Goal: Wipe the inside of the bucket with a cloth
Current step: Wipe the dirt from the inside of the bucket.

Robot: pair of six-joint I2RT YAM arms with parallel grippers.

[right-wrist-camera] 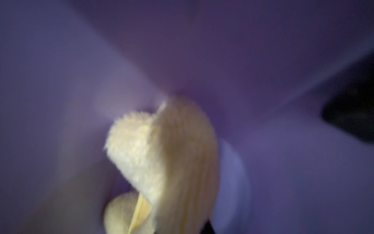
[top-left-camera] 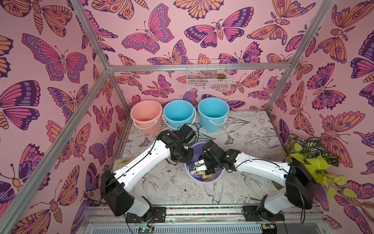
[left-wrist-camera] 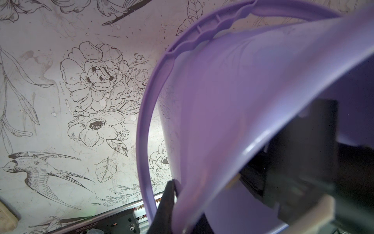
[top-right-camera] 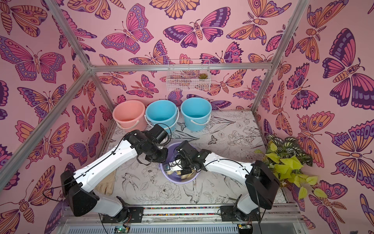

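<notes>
Lying at eight o'clock on the table (top-left-camera: 178,192), a tan rag (top-right-camera: 105,183) is half hidden under the left arm (top-right-camera: 105,164). At the centre stands the purple bucket (top-left-camera: 219,174). The left gripper (left-wrist-camera: 183,214) is clamped on its rim at nine o'clock, while the right gripper (top-left-camera: 204,172) has its jaws closed on the pale yellow cloth (right-wrist-camera: 162,162) inside the bucket. Toward twelve o'clock stand a pink bucket (top-left-camera: 146,116), a blue bucket (top-left-camera: 179,115) and a second blue bucket (top-left-camera: 213,113).

Robot test booth: aluminium frame (top-left-camera: 151,68), butterfly-print wall panels (top-left-camera: 178,24), arms (top-left-camera: 139,162) on rail (top-left-camera: 202,211).
</notes>
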